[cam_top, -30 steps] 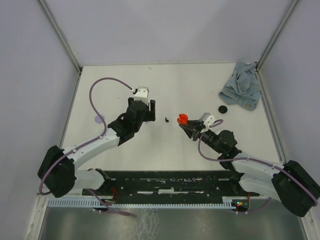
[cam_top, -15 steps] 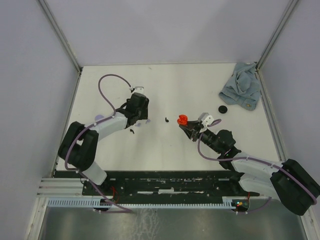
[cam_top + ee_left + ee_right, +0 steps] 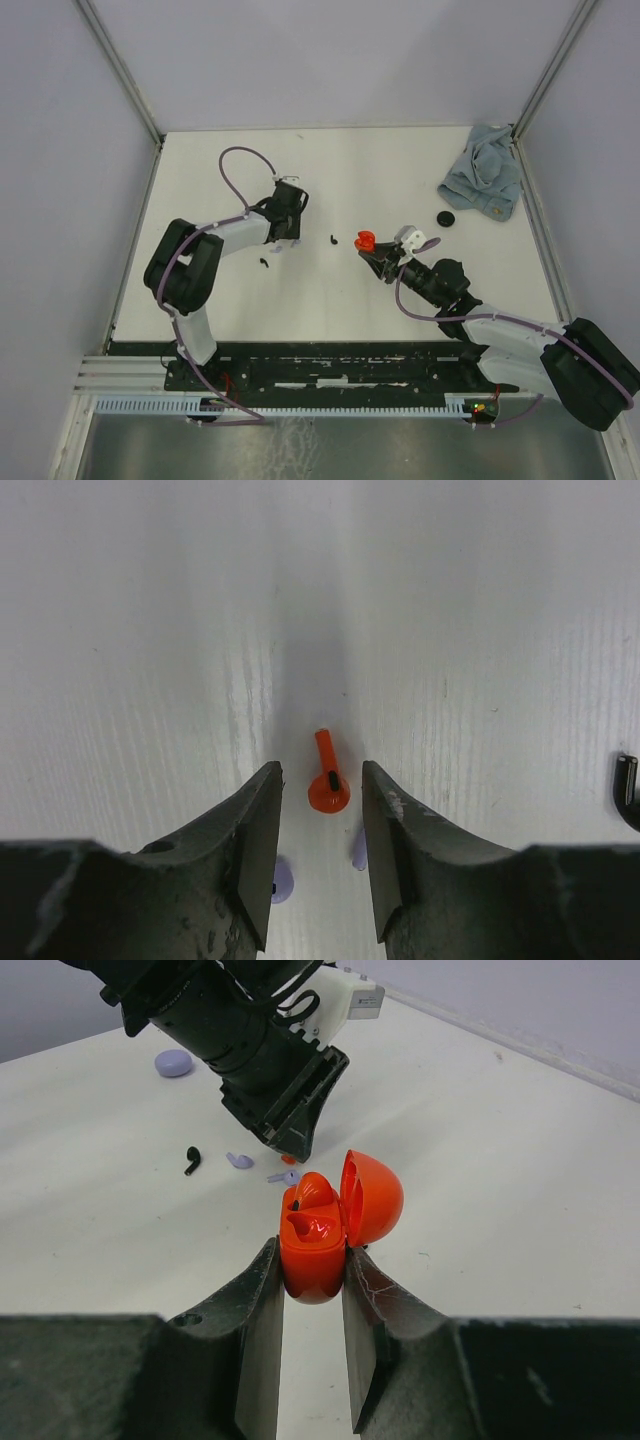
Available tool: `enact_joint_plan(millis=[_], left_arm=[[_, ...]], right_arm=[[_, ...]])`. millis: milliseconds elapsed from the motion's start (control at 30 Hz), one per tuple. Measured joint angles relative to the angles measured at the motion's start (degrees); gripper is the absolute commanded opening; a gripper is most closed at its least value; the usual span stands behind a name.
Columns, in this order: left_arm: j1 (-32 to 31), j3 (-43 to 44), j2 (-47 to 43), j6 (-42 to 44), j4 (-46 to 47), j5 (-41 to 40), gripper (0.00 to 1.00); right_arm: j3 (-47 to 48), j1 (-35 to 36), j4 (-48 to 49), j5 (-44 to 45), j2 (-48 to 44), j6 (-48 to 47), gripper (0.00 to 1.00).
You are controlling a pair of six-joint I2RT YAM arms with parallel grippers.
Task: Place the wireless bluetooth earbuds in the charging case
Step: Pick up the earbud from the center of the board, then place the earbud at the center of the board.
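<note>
the small orange comma-shaped plastic earbud lies flat on the white table, right in the gap between the two dark fingers of the left gripper, touching neither. its long axis runs straight out from the claw: the round head is nearest the wrist and the stem points away. the axis therefore lies along the fingers, and the jaws would close across its narrow width. the left claw stands partly open, with nothing in it. two pale lilac earbuds peek out low beside the fingers, close enough to be nudged.

further out, to the right and well apart, the glossy orange-red egg-shaped charging case is clamped between the fingers of the right gripper. its hinged lid is swung open and its wells face up; whether a well is already filled i cannot tell. a black earbud lies loose on the table beyond.

the left arm is plainly the nearer one. the next move likely calls for a pinch on the head, a lift, and a carry rightward to the held case.
</note>
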Motion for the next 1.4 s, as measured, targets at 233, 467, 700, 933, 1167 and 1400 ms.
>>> enact_joint_plan(millis=[233, 467, 700, 933, 1167, 1400], left_arm=[[0.1, 1.0, 2.0, 0.0, -1.0, 0.3, 0.3], [0.3, 1.2, 2.1, 0.0, -2.1, 0.3, 0.18], [0.3, 1.2, 1.2, 1.5, -3.6, 1.5, 0.13], [-0.2, 1.2, -4.5, 4.2, -6.1, 4.6, 0.13], [-6.4, 1.2, -7.2, 9.2, -6.4, 8.3, 0.13], [-11.5, 0.3, -6.9, 11.4, -7.5, 11.1, 0.15]], right_arm=[[0.0, 0.0, -0.5, 0.1, 0.0, -0.3, 0.04], [0.0, 0.0, -0.5, 0.1, 0.0, -0.4, 0.04], [0.0, 0.0, -0.9, 0.1, 0.0, -0.4, 0.04], [0.0, 0.0, -0.9, 0.1, 0.0, -0.4, 0.04], [0.0, 0.0, -0.9, 0.5, 0.0, -0.7, 0.03], [0.0, 0.0, -0.9, 2.1, -0.3, -1.0, 0.03]])
